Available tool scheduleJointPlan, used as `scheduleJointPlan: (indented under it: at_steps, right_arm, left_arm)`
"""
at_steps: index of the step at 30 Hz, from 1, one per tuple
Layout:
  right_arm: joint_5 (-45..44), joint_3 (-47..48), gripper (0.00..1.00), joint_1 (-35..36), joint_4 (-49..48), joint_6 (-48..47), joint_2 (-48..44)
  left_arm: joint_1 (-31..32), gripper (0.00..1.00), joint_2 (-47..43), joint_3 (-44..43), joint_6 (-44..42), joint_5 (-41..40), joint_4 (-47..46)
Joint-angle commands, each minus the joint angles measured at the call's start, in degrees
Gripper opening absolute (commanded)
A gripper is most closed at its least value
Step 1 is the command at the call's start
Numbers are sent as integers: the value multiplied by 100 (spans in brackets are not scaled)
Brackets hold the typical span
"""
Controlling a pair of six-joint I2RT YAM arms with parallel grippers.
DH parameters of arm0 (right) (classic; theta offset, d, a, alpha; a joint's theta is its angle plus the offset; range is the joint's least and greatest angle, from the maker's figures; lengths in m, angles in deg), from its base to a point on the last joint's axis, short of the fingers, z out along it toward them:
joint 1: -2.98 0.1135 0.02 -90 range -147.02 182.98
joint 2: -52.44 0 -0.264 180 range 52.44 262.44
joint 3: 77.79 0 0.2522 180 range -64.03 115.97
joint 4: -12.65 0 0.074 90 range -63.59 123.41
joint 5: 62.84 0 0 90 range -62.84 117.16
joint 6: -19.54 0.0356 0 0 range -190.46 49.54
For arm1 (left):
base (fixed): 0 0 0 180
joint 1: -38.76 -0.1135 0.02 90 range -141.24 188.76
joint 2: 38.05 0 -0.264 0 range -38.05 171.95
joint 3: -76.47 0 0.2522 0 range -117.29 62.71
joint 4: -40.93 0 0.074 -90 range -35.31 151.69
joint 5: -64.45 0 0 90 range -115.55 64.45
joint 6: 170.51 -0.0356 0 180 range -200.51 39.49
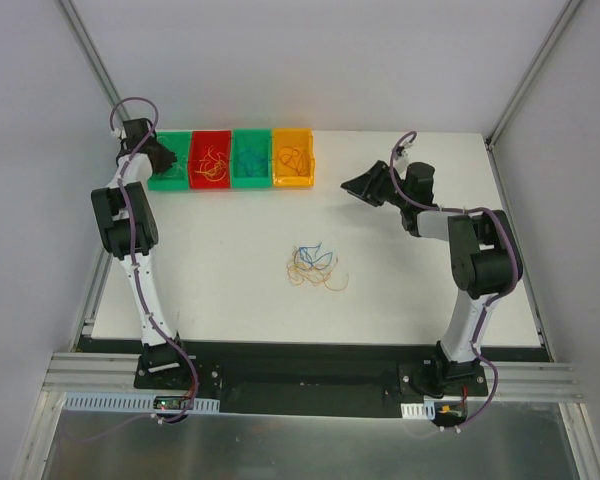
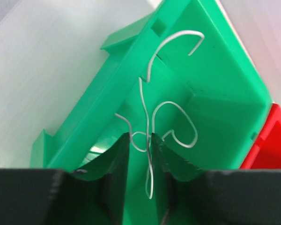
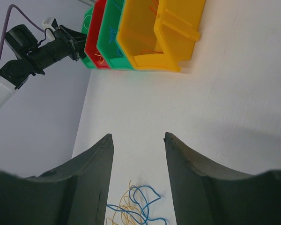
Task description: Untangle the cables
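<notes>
A loose tangle of blue, orange and yellow cables (image 1: 315, 265) lies mid-table; it also shows in the right wrist view (image 3: 136, 208) between the fingers' bases. My left gripper (image 1: 158, 155) hangs over the far-left green bin (image 1: 166, 178). In the left wrist view its jaws (image 2: 140, 136) stand a narrow gap apart, and a thin white cable (image 2: 150, 178) runs between them, close to the right finger. More white cable loops (image 2: 178, 117) lie in the green bin (image 2: 225, 93). My right gripper (image 1: 355, 187) is open and empty above the table, right of the bins (image 3: 138, 136).
A row of bins stands at the table's back left: green, red (image 1: 210, 172), a second green (image 1: 251, 172) and orange-yellow (image 1: 293, 175), each with thin wires inside. The row shows in the right wrist view too (image 3: 145, 28). Grey walls enclose the table.
</notes>
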Motion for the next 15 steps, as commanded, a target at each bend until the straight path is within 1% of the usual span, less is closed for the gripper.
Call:
scheduleJointPlan:
  at_steps: [1, 4, 7, 10, 12, 15]
  right_arm:
    - [179, 252, 50, -30, -498, 145, 55]
    - [206, 243, 50, -31, -551, 172, 55]
    - [189, 208, 50, -39, -551, 137, 11]
    - [127, 129, 49, -39, -499, -3, -103]
    - [22, 24, 49, -22, -245, -205, -234]
    - [-232, -160, 49, -4, 124, -548, -498]
  left_arm:
    - [83, 35, -876, -70, -229, 154, -65]
    - [180, 48, -1412, 184, -414, 224, -65]
    - [250, 55, -2167, 826, -283, 136, -56]
    - [286, 57, -3054, 1633, -55, 162, -47]
    - [365, 57, -3766, 2248, 60, 302, -47]
    - [662, 58, -4715, 3390, 253, 461, -117]
